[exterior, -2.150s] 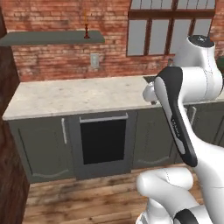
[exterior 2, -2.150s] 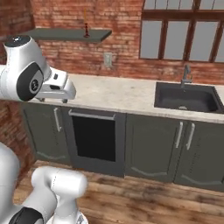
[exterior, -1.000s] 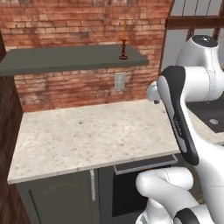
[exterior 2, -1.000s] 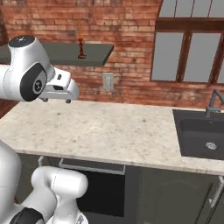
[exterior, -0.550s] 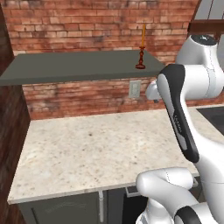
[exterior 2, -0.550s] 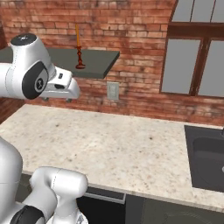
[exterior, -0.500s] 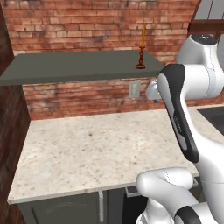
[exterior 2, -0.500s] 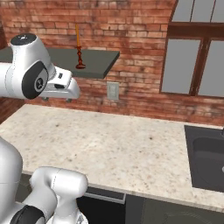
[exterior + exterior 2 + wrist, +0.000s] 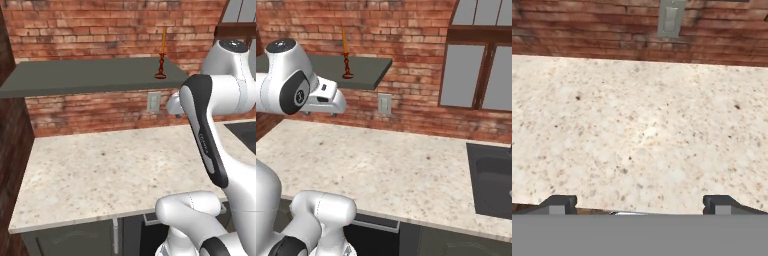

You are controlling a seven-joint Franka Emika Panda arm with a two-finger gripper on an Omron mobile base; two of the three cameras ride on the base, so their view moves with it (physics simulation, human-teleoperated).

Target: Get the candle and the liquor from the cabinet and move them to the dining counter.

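Left base view: the camera sits closer to the wall than about two seconds ago, so the brick, the cabinet point(image 9: 85, 75) and the counter point(image 9: 120, 170) loom larger; the things themselves have not shifted; the candle point(image 9: 162, 54) stands upright in its dark holder near the cabinet's right end, just above a wall socket point(image 9: 154, 101); the white arm covers the right of the picture and hides the claw.

Right base view: the same approach shows here; the candle point(image 9: 346, 54) stands on the cabinet point(image 9: 363, 71), beyond the arm's upper joint; a sink point(image 9: 491, 180) is cut off at the right edge; the fingers are hard to make out under the hand.

Hand view: the claw point(image 9: 639, 204) looks down on the speckled counter point(image 9: 637, 130); its two fingertips point(image 9: 559, 204) stand spread wide with nothing between them; the socket point(image 9: 671, 19) is cropped at the top.
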